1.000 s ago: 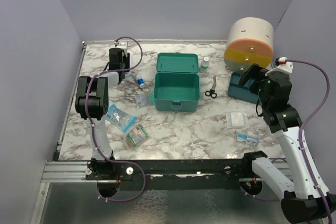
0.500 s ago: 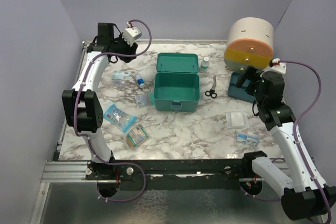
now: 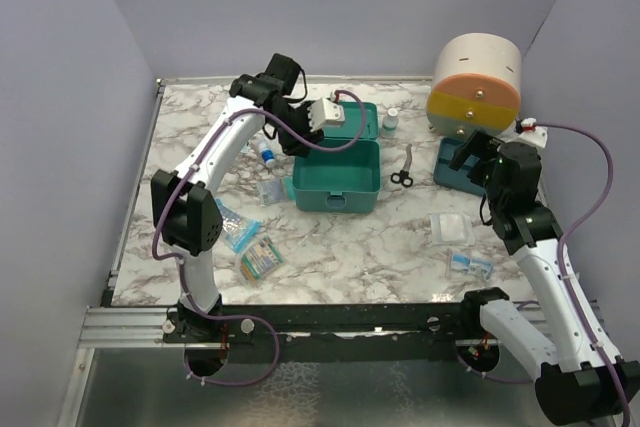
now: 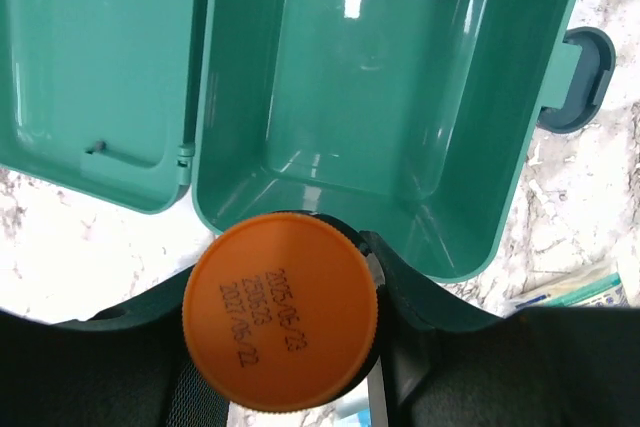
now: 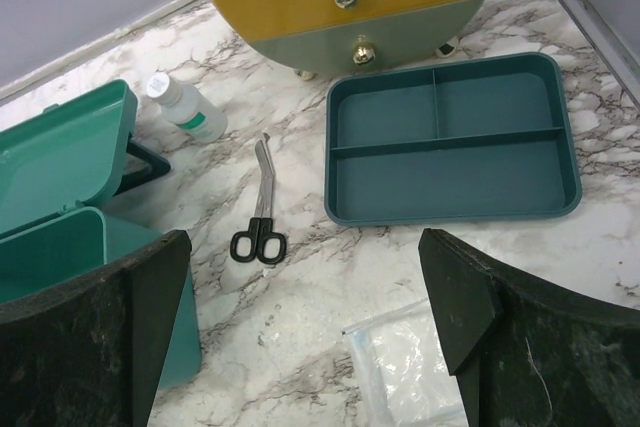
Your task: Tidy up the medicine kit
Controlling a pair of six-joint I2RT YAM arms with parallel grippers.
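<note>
Plainly, the risk lies in where a drop would start. The left gripper (image 4: pixel 283 325), pinching an orange-capped bottle (image 4: pixel 278 292) with its cap toward the wrist camera, hangs over the medicine kit (image 3: pixel 336 175) at the corner of its base by the hinge, not over the middle of the well. Let go from there, I judge the bottle could strike the rim and tumble into the thrown-back lid or onto the marble table (image 3: pixel 350 247) left of the kit. How much of the bottle's body the fingers hold is hidden under the cap, so a slip cannot be ruled out. The kit stands open and empty mid-table, its lid laid flat on the far side. The right gripper (image 5: pixel 305 317) is spread wide with nothing in it, right of the kit above the scissors (image 5: pixel 258 237) and a divided tray (image 5: pixel 450 147). A second ago the left arm was folded low, far left of the kit; it has since lifted and swung over it, while the right arm has barely shifted.
</note>
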